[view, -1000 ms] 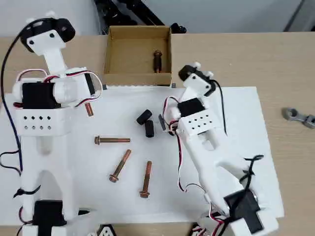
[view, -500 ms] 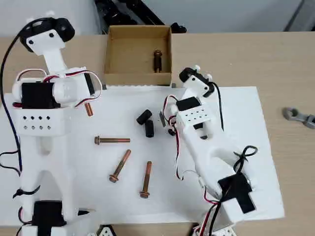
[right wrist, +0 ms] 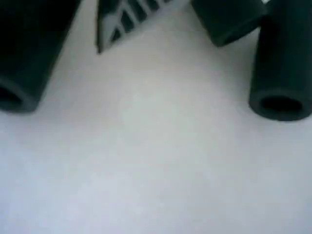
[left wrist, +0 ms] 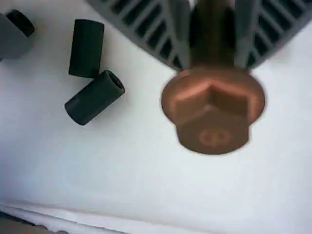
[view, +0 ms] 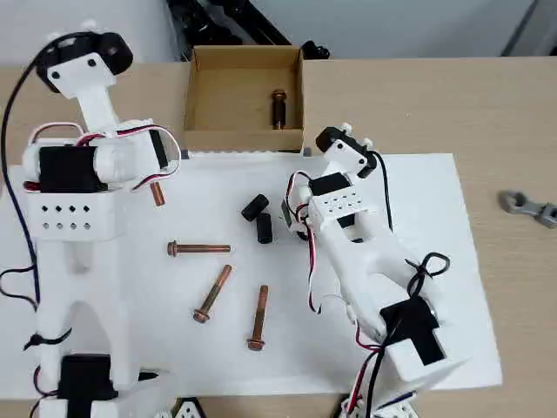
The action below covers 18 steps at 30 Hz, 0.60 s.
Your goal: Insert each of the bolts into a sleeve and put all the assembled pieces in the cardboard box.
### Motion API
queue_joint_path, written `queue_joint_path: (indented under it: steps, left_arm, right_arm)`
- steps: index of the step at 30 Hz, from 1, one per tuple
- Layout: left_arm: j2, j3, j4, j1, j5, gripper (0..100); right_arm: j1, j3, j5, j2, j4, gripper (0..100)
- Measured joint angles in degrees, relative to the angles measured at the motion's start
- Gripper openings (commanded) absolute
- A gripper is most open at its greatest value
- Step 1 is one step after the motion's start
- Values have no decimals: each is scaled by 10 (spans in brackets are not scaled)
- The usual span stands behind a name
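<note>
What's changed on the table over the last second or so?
The right arm folded lower, bringing the right pincer slightly left, closer to the two black sleeves. Nothing was visibly picked up or let go. The left pincer still holds its bolt. The three loose bolts, the sleeves and the assembled piece in the box stayed put.
</note>
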Motion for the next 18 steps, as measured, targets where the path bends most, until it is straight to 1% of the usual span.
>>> queue_joint_path:
  steps: [18]
  left_arm:
    - [0,0,0,0,0,6]
  right_arm:
    - [0,-2,0,6,-1,262]
